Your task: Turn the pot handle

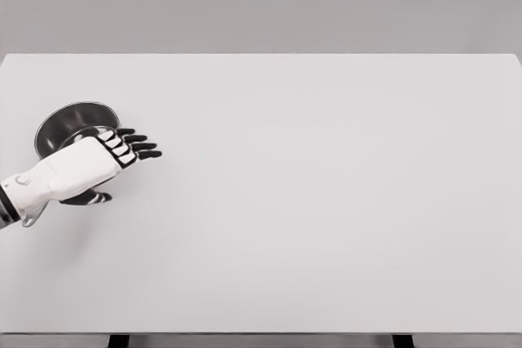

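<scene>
Bench [326,226]: big pale grey-white slab, fills most of the head view, far edge straight across the upper third, near edge at the bottom w/ two dark leg tops showing under it. Plain grey wall behind.

Pot [69,122]: sits on the bench at far left, approx mid-depth, upright. Dark metal, round, shiny rim, inside looks dark w/ a lighter reflection low in the bowl; can't make out any contents, and the near part of the interior is hidden by the hand. Near rim and near wall also covered by the hand, so only the far arc and left side show clearly.

Left arm: white, comes in from the left edge low down, w/ a dark band at the wrist by the frame edge. A small grey, metallic-looking piece [31,216] pokes out under the forearm near the left edge; may be the pot handle, can't tell for sure.

Left hand [110,156]: white back, black fingers [143,146]. It lies over the pot's near-right side, knuckles up. Four fingers are stretched out straight, slightly fanned, pointing right past the rim and over bare bench, not curled round anything. Thumb [90,198] is tucked below the palm, dark, pointing right-ish. Whether palm or thumb actually touches the pot: can't tell from this angle. Faint shadow on the bench under the forearm.
</scene>
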`<state>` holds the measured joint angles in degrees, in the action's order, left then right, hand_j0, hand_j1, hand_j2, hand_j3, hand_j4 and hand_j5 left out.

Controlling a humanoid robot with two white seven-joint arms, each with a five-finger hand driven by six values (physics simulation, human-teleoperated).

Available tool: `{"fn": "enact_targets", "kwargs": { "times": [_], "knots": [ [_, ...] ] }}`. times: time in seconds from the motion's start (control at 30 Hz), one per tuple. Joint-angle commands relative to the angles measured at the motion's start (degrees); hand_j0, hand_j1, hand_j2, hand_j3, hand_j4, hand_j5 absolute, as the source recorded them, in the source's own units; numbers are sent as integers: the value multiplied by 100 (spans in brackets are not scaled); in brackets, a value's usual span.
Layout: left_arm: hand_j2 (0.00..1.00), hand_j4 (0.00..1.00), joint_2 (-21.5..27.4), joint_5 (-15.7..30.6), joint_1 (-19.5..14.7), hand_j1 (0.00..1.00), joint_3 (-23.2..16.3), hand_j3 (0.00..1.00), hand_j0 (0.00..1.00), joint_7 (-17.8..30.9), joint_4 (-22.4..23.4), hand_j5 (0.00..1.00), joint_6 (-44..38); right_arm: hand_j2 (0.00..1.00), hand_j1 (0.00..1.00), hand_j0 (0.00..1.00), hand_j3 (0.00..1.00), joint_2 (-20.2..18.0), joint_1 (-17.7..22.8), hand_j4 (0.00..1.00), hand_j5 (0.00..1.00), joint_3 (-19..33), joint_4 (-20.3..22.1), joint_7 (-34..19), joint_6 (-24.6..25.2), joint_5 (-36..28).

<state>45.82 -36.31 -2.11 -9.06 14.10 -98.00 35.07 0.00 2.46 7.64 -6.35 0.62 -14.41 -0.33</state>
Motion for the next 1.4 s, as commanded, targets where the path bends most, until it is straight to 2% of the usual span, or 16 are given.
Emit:
{"fn": "enact_targets", "kwargs": {
  "times": [0.0, 0.13, 0.37, 0.5, 0.7, 1.07, 1.37],
  "knots": [
    [100, 100, 23, 37, 9, 100, 36, 100, 100, -4, 0, 100, -7, 100, 100, 100, 100, 0, 0, 100, 100, 1, 2, -1, 0, -2],
    [100, 100, 41, 37, 290, 100, 519, 100, 100, -12, 0, 100, -7, 100, 100, 100, 100, 0, 0, 100, 100, 1, 2, -1, 0, -2],
    [100, 100, 67, 37, 352, 100, 633, 100, 100, -135, 36, 100, -7, 100, 100, 100, 100, 0, 0, 100, 100, 1, 2, -1, 0, -2],
    [100, 100, 76, 37, 527, 100, 765, 100, 100, -135, 53, 100, -7, 100, 100, 100, 100, 0, 0, 100, 100, 1, 2, -1, 0, -2],
    [100, 100, 102, 45, 853, 100, 1249, 100, 100, -135, 115, 100, -7, 100, 100, 100, 100, 0, 0, 100, 100, 1, 2, -1, 0, -2],
    [100, 100, 164, 45, 949, 100, 1670, 100, 100, -136, 352, 100, -7, 100, 100, 100, 100, 0, 0, 100, 100, 1, -7, -1, 0, -2],
    [100, 100, 260, 37, 949, 100, 1811, 100, 100, -144, 510, 100, -7, 100, 100, 100, 100, 0, 0, 100, 100, 1, 2, -1, 0, -2]
  ]
}}
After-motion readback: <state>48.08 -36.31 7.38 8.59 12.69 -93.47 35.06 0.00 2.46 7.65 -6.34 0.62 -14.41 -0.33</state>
